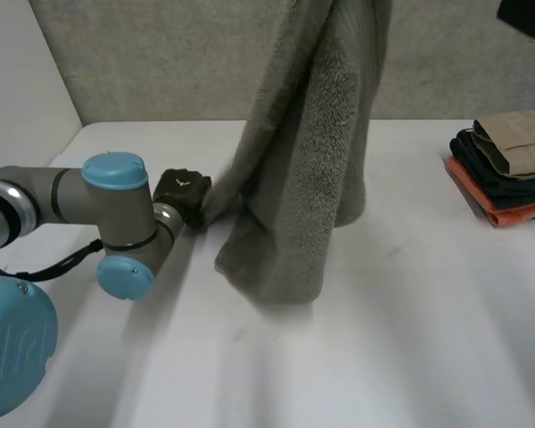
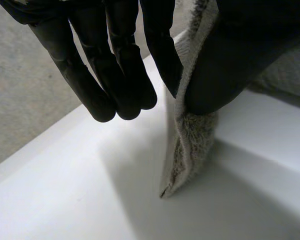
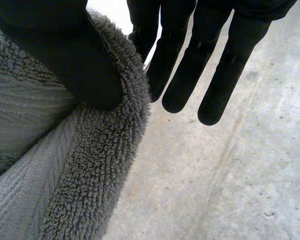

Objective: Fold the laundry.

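A grey towel hangs in a tall, loose column over the middle of the table. Its top runs out past the far edge of the head view and its lower folds rest on the white surface.

The left arm reaches in from the left, and the left hand is low at the towel's left side, just above the table. In the wrist view the left hand pinches the towel between thumb and the nearest finger, close to a corner (the tip of that corner dangles down to the table). The other fingers hang straight and free.

The right hand has the towel in a like pinch. The thumb presses a fluffy edge against one finger while the rest point down, straight and apart from the cloth. Grey wall lies beyond them.

At the far right of the table sits a stack of folded clothes, well apart from the towel: tan on top, dark pieces under it, orange at the bottom.
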Robot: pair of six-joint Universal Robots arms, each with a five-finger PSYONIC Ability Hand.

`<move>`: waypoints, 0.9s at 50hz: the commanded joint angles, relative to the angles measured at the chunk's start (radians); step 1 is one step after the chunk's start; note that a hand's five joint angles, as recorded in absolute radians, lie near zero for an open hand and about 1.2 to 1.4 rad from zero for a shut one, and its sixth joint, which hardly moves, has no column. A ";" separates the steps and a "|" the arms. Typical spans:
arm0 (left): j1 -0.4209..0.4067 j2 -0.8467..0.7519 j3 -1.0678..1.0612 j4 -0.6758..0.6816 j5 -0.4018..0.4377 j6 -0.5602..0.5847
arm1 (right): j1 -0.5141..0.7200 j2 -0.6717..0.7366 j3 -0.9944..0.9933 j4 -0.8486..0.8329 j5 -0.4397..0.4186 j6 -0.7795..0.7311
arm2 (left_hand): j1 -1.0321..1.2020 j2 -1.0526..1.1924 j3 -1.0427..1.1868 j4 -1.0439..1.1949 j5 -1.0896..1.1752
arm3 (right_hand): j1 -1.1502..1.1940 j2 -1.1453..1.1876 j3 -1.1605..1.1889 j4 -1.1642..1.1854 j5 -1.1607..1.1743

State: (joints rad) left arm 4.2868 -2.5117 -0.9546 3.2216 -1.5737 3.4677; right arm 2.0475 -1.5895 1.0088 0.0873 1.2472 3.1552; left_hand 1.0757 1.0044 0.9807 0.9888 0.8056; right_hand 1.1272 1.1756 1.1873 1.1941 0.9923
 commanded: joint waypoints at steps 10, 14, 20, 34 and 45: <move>0.117 0.365 -0.279 0.165 -0.020 -0.068 | -0.211 0.115 0.036 0.005 0.005 0.066 | 0.321 0.392 0.416 0.407 0.416 | 0.269 0.221 0.209 0.202 0.229; 0.172 0.434 -0.264 0.233 0.007 -0.059 | -0.245 0.235 -0.004 -0.047 0.037 0.043 | 0.321 0.392 0.416 0.407 0.416 | 0.269 0.221 0.209 0.202 0.229; 0.218 0.439 -0.055 0.268 0.014 -0.059 | -0.242 0.440 -0.194 -0.151 0.190 0.019 | 0.321 0.392 0.416 0.407 0.416 | 0.269 0.221 0.209 0.202 0.229; 0.237 0.468 0.165 0.457 -0.104 -0.206 | -0.208 0.605 -0.326 -0.696 0.321 0.080 | 0.321 0.392 0.416 0.407 0.416 | 0.269 0.221 0.209 0.202 0.229; 0.240 0.570 -0.456 0.465 0.079 -0.213 | -0.262 0.537 0.120 -0.490 0.141 0.085 | 0.321 0.392 0.416 0.407 0.416 | 0.269 0.221 0.209 0.202 0.229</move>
State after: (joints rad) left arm 4.5291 -1.9895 -1.0588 3.6861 -1.5921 3.2456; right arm 1.8223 -1.0230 0.8922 -0.5500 1.4935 3.2484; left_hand 1.1699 1.1983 1.1880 1.1967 0.9780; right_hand 1.1272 1.1756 1.1923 1.1982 0.9923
